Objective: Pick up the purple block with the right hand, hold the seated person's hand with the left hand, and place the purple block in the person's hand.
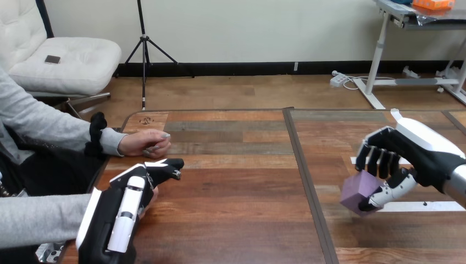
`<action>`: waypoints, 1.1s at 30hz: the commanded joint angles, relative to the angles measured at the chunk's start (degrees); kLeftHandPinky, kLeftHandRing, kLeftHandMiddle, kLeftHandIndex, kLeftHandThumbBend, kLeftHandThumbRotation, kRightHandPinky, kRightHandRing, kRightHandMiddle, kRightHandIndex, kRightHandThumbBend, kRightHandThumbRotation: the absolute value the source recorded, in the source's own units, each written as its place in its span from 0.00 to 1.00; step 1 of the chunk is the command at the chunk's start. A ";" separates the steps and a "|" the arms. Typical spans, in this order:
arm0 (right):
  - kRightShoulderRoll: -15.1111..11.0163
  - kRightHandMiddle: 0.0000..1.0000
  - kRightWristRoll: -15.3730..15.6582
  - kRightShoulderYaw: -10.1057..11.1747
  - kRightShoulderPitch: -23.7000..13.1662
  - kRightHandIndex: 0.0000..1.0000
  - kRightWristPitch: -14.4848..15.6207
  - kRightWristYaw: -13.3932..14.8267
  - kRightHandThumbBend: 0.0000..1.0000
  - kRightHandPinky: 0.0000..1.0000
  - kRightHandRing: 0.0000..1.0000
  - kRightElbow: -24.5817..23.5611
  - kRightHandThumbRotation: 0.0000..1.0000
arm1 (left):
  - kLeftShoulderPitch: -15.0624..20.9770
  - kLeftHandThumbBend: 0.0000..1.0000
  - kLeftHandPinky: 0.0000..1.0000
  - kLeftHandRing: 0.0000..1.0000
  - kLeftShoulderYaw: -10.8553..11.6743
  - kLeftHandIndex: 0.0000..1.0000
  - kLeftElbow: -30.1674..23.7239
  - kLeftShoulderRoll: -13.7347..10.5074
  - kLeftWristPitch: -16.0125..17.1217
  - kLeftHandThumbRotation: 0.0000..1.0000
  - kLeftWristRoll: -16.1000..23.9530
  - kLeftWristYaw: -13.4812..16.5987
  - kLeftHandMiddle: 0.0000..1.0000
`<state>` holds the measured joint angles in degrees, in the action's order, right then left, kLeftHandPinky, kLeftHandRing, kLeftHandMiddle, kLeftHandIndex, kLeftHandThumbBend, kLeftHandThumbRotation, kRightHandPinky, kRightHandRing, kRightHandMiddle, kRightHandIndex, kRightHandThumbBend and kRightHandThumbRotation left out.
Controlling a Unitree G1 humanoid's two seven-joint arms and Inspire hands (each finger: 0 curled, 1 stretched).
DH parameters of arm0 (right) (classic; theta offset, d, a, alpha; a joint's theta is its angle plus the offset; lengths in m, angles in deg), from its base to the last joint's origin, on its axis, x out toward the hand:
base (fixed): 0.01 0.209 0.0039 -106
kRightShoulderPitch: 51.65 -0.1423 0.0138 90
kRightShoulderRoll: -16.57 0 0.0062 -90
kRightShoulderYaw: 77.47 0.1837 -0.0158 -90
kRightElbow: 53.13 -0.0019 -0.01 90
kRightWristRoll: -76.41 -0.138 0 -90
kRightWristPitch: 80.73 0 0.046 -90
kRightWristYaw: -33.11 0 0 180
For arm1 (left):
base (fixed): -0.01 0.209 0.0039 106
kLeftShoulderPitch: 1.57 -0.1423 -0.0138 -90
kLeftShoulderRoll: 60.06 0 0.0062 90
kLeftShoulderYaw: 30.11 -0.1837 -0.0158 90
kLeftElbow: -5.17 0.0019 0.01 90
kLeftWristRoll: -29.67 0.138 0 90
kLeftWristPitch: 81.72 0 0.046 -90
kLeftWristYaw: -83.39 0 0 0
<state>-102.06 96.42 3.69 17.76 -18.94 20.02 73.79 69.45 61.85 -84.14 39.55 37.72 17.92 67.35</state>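
Judging from how things lie, the pick-up looks done: the right hand point(426, 159) grasps the purple block point(357, 190), fingers curled over its top and thumb tucked beneath, at the right side of the table point(236, 214), and the block seems just off the wood. The left hand point(123, 212) lies over the person's hand at the view's lower left point(152, 197), of which a sliver shows beside it; whether it grips that hand I cannot tell. The person's other hand point(144, 144) rests loosely closed on the table just beyond. Left to do, I judge: carry the block across and set it in the person's hand, well apart from it now. The surface is mixed brown planks, crossed by a dark seam point(305, 181), with white tape strips point(434, 206) near the block; the way between the hands is bare wood
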 commanded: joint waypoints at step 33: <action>1.24 0.40 -3.63 2.23 -2.65 0.41 -1.72 -1.48 0.92 0.35 0.37 -6.07 0.00 | 6.73 0.87 0.51 0.71 12.60 0.69 -7.29 -10.18 4.68 0.34 20.71 8.54 0.75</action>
<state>-101.93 94.10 3.73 17.76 -19.35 17.81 69.72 74.31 72.14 -85.86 32.16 42.87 35.84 74.15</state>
